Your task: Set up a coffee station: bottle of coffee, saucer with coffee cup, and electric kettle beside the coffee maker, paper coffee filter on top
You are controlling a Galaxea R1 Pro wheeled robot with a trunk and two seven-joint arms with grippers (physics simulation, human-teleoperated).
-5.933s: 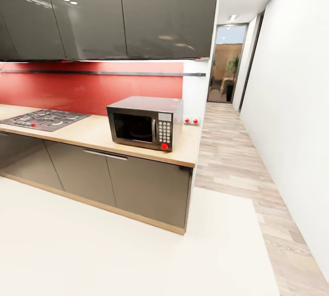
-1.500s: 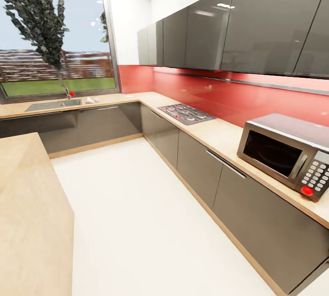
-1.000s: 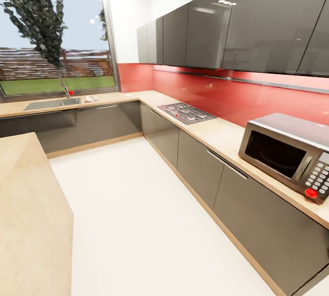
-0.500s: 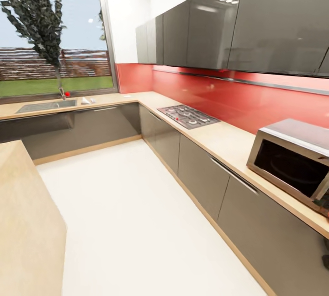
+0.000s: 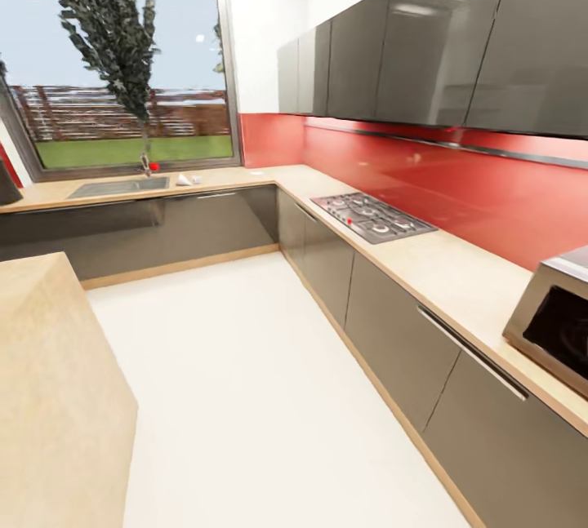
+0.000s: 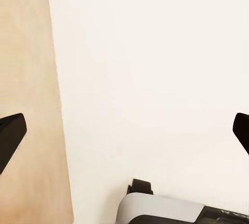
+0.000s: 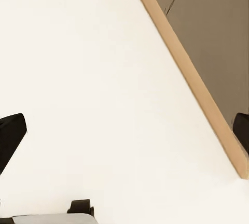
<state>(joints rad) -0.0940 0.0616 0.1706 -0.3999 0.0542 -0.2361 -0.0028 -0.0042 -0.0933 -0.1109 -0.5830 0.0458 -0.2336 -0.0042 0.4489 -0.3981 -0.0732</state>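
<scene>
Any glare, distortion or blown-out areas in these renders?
Head view: ceiling-light glints on the glossy grey upper cabinets, wide-angle stretch slanting the long wooden countertop. Both wrist views: the white floor reads nearly shadowless and washed out.

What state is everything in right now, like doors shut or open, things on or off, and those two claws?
Left gripper: open, holding nothing, above the floor.
Right gripper: open, holding nothing.
Upper cabinets: doors shut.
Lower cabinets: doors shut.
Microwave: door shut, cut off by the picture's edge.
Gas hob: no flame showing, nothing on it.
Sink: tap state too small to tell.
</scene>
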